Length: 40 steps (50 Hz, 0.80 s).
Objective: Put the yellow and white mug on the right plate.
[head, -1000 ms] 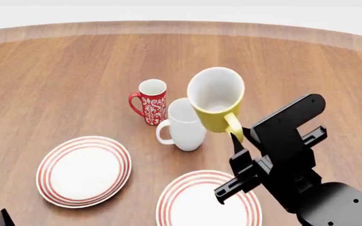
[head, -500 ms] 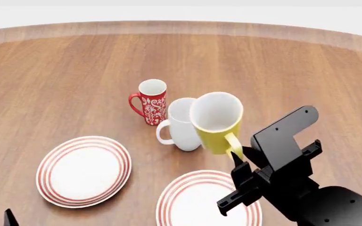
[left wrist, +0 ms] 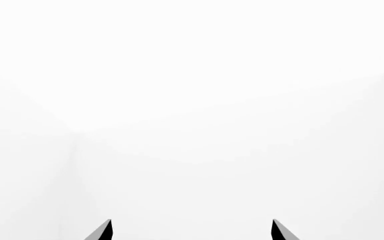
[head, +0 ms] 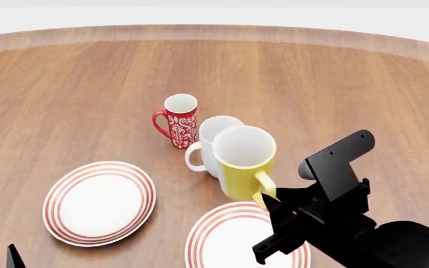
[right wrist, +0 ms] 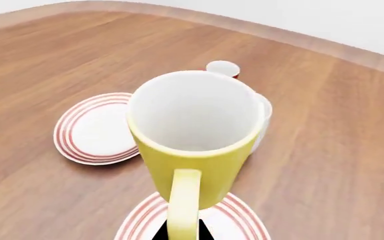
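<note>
Yellow mug point(head: 241, 163) in right pincer point(head: 269, 202), apparently.

The desk point(head: 87, 89) shows smooth, satin wood grain. The yellow and white mug point(head: 241, 164) and right plate point(head: 214, 237) look like smooth glazed ceramic. The right gripper point(head: 268, 207) is matt black.

Even, bright light around my right pincer point(head: 268, 202); only faint soft shadows under the plates on the table point(head: 65, 100). Everything sharp, no glare. My left wrist view is blank white.
</note>
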Tool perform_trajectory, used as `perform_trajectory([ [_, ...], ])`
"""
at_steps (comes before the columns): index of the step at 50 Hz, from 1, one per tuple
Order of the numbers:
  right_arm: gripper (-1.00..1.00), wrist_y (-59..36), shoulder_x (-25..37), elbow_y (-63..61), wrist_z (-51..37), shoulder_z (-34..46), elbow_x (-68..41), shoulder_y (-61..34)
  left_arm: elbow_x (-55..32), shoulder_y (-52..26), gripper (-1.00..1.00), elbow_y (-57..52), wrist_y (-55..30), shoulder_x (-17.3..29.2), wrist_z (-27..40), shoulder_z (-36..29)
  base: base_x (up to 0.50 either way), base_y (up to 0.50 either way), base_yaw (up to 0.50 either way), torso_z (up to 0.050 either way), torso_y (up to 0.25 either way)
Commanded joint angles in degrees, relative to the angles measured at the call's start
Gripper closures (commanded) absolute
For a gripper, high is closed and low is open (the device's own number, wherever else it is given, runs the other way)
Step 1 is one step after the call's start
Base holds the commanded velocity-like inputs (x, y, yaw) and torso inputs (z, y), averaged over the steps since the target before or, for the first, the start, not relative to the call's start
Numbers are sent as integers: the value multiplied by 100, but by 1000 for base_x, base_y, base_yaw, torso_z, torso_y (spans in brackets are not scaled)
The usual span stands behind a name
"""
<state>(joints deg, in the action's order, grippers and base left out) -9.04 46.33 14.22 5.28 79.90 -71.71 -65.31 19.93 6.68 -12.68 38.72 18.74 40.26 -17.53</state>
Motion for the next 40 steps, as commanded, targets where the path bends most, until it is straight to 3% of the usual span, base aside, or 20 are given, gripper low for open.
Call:
perform_trajectory([
  [1,100,36,-171,250,284,-159,111,98,56,14,-100,-46,9,-95,-126,129,0,0,0,0,0],
  [15,100,80,-196,695,95,-127,143,355,108,26,-100,-1,30,-75,-88,66,0,0,0,0,0],
  [40,100,149,-771,1288,407,67,431,527,106,6,-100,25,19,-23,-41,5,0,0,0,0,0],
])
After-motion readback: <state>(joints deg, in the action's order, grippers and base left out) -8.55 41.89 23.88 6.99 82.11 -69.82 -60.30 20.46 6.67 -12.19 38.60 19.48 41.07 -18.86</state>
